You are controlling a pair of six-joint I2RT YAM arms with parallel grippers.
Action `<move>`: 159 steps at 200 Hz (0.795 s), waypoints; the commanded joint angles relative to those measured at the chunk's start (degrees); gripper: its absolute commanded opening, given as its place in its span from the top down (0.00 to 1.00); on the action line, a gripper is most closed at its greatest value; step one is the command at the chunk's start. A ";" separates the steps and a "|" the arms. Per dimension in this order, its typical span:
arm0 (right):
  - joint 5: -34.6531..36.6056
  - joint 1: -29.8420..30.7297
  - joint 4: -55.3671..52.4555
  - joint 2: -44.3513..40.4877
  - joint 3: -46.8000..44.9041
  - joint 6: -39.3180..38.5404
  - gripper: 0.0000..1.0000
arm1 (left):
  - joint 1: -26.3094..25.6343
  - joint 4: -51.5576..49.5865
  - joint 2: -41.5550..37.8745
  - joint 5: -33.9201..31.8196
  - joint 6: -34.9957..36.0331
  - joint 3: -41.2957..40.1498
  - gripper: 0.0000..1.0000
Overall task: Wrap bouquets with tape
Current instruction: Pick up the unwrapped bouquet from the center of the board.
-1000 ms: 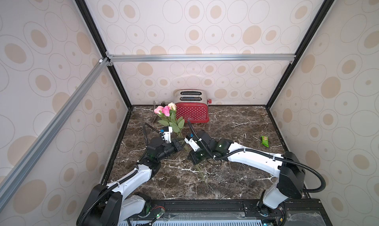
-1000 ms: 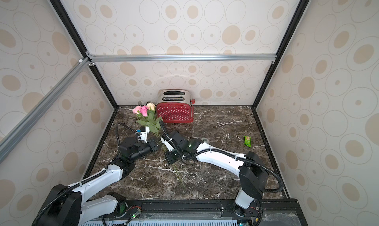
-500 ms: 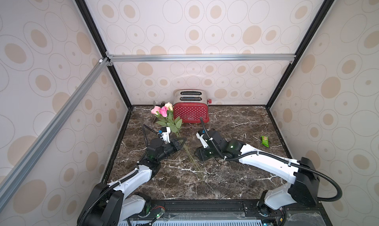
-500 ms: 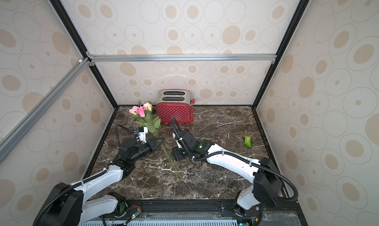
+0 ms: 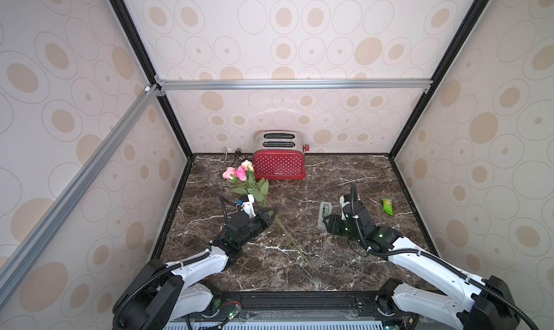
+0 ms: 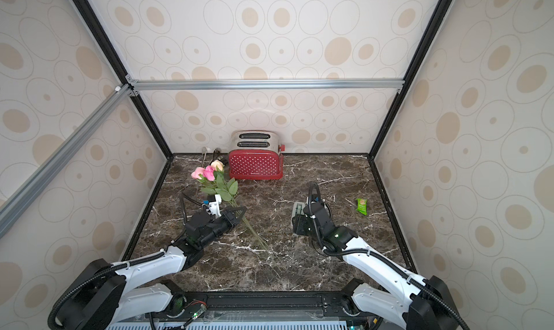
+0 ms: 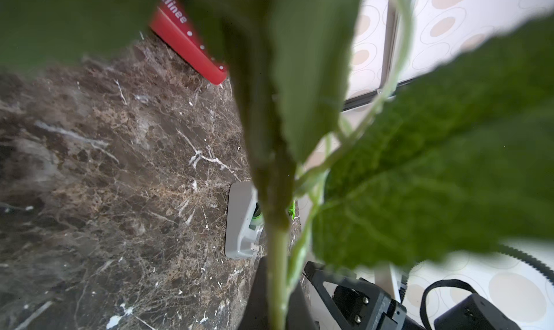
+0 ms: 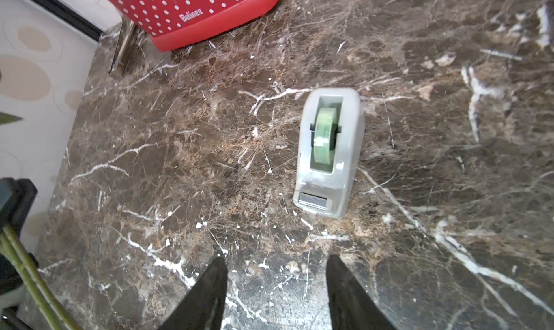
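A dark brown marble desk (image 5: 329, 271) sits inside a booth with walls patterned in beige ovals. A red toaster (image 5: 279, 163) with white dots stands at the back of the desk, against the rear wall.

The bouquet (image 5: 248, 183), two pink roses and one peach rose with broad green leaves, is at the left, its blooms just beside the toaster's left end. The flower heads point toward the back left corner, and the long thin green stems trail toward the front of the desk.

The left end effector (image 5: 269, 216) is clenched on the stems just below the leaves. In the left wrist view, blurred leaves fill most of the picture.

The right end effector (image 5: 329, 223) is right of centre on the desk, well apart from the bouquet. In the right wrist view its two dark fingers (image 8: 207, 295) stand released, with only bare marble between them.

The grey tape dispenser (image 8: 329, 151) stands upright on the desk just ahead of those fingertips, not touching them. A greenish roll shows in its top, and its cutter end faces the end effector.

A small green snack packet (image 5: 387, 206) lies flat near the right wall.
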 commanded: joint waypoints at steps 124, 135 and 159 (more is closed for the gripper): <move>-11.57 -6.90 42.87 12.07 -19.82 27.26 0.51 | -12.20 6.96 8.70 -18.63 -16.06 -0.24 1.00; -12.91 -7.73 47.05 14.59 -20.58 28.52 0.51 | -12.23 7.34 8.82 -18.46 -16.11 -0.33 1.00; -15.41 -8.79 53.88 19.25 -20.88 29.98 0.53 | -12.22 7.26 8.65 -18.50 -15.49 -0.24 1.00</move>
